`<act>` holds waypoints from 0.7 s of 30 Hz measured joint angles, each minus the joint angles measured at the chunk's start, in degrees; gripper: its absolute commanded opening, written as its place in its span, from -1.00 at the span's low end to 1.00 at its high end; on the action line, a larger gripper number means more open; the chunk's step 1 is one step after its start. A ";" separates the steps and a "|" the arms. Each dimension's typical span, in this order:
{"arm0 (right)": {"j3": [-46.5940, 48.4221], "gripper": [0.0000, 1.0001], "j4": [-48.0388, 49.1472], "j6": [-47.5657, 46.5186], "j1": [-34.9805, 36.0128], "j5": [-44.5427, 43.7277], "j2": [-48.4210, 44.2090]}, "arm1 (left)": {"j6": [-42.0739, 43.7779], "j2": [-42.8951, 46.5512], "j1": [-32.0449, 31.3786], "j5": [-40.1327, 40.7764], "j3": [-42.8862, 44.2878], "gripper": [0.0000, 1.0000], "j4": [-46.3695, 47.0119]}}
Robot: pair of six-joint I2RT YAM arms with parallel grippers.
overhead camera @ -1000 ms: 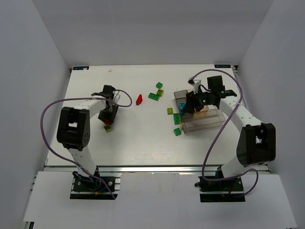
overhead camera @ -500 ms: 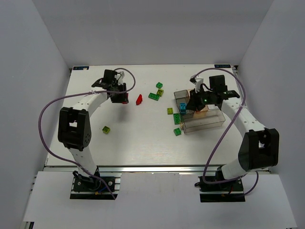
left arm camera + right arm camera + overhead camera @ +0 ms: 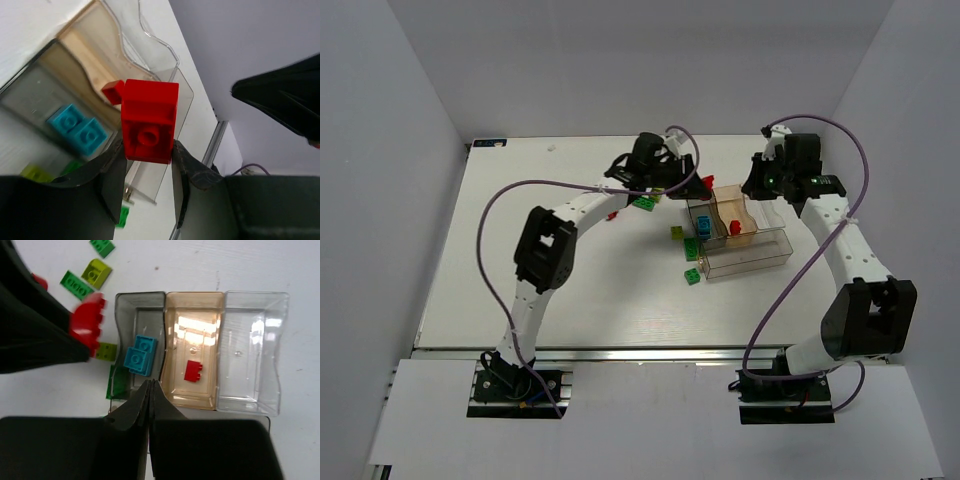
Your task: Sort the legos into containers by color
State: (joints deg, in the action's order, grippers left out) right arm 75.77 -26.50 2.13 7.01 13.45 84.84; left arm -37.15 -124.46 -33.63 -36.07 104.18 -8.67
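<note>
A glossy red studded brick [image 3: 149, 127] is pinched between the left hand's [image 3: 147, 150] part-spread fingers, just beside the clear three-bay box's [image 3: 252, 292] smoky wall. The right hand [image 3: 150, 386], fingers pressed together and empty, hangs above the box. Flat green bricks [image 3: 77, 285] lie on the white bench [image 3: 200, 265] beyond.

Red on the large studded plastic brick [image 3: 149, 120]; divided plastic box [image 3: 250, 365] smoky-grey, tan-orange, clear by section; paired studded bricks [image 3: 140, 355] light blue.

Inside the box [image 3: 254, 293]: brick pair [image 3: 140, 355] in left compartment, single brick [image 3: 192, 371] in middle
</note>
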 measured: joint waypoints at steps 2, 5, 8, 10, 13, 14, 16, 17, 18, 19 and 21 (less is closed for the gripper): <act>0.17 -1.00 0.55 1.14 -0.94 -1.55 -0.31 | -1.99 -6.38 -1.75 -0.63 7.41 -0.98 0.26; -0.72 -1.00 1.77 2.03 -2.16 -2.45 -1.75 | -4.83 -14.99 -3.96 -0.68 17.16 -0.91 0.24; -2.14 -1.00 2.75 2.12 -3.10 -2.60 -4.15 | -7.72 -17.62 -5.29 0.15 18.01 -0.71 0.66; -2.86 -1.00 3.45 2.14 -3.50 -2.56 -5.66 | -9.31 -18.25 -5.84 1.18 18.01 -0.53 0.76; -3.72 -1.00 4.37 2.19 -3.78 -2.19 -6.95 | -10.64 -18.45 -6.08 2.56 18.47 -0.16 0.83; -4.02 -1.00 4.72 2.19 -3.91 -1.99 -7.15 | -10.97 -18.62 -6.21 2.80 19.19 -0.11 0.74; -4.68 -1.00 5.09 2.19 -4.02 -1.49 -7.23 | -11.41 -18.75 -6.25 3.21 20.44 0.15 0.52; -4.98 -1.00 5.25 2.19 -4.02 -1.29 -7.23 | -11.69 -18.75 -6.23 3.32 20.90 0.22 0.55; -5.22 -1.00 5.31 2.21 -4.02 -1.22 -7.23 | -11.96 -18.75 -6.23 3.50 21.42 0.30 0.57; -5.40 -1.00 5.31 2.19 -4.02 -1.09 -7.23 | -12.24 -18.75 -6.25 3.61 21.68 0.31 0.63; -5.44 -1.00 5.31 2.19 -4.04 -0.92 -7.23 | -12.70 -18.75 -6.36 3.72 21.88 0.32 0.68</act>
State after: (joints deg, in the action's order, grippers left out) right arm 70.32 -21.19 4.32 2.96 12.53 77.60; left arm -49.84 -143.22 -39.99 -32.36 126.06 -7.99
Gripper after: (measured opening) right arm 0.014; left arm 0.650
